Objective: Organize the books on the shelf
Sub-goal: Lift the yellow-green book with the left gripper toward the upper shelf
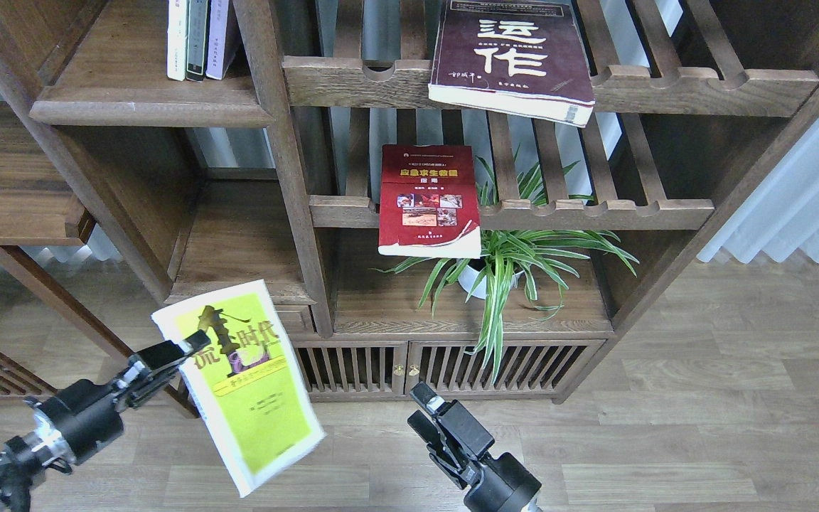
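The left tool (189, 350) is clamped on the yellow-green book (249, 384), pinching its left edge near the top. The book hangs in the air, tilted, cover facing up, below and well left of the plant (509, 267), out in front of the bookcase. It touches no board.

The right tool (420, 412) sits low, just below the plant, w/ nothing in it. Its two fingers look a little apart, so it seems let go.

The red book (427, 201) lies on a slatted rack (594, 211) just left of the plant's top leaves, its front end sticking out over the rail. The maroon book (516, 53) lies on the rack above the plant, also poking out.

The solid shelf (132, 96) is up and far left of the plant, w/ three thin books (200, 39) standing at its right end.

Step in hand, prob.: carry the yellow-green book up to that shelf. Next move needs the left arm to lift up, turn the book upright, and slide it in beside the thin books w/o bumping the post. Two books are still left to move.
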